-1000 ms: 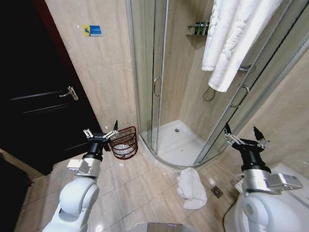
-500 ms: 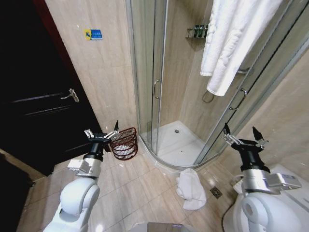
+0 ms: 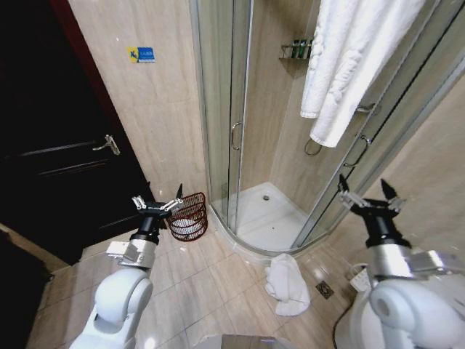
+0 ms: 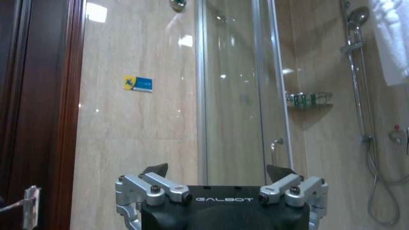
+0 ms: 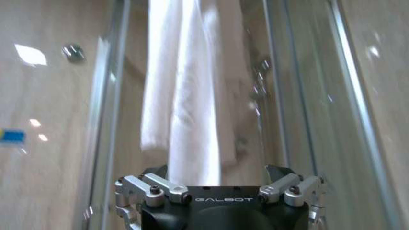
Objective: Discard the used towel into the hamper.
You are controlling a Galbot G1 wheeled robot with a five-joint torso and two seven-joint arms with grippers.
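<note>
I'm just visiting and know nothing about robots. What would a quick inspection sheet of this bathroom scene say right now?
Surface: beige tiled floor, with a small drain.
Job's things: white towel crumpled on the floor by the shower step; hamper against the wall, something white inside.
Clutter: bottles on the shower shelf.
Grippers: left gripper open, raised beside the hamper; right gripper open, raised near the shower glass; both empty.
Cables: a thin dark one at lower right, running down to the floor.
Surroundings: dark door, glass shower enclosure, white hanging towel.

I hold both arms raised in front of me, wrists pointing up. My left hand (image 3: 157,203) has its fingers spread apart and carries nothing. My right hand (image 3: 366,196) is also spread wide, carrying nothing.
</note>
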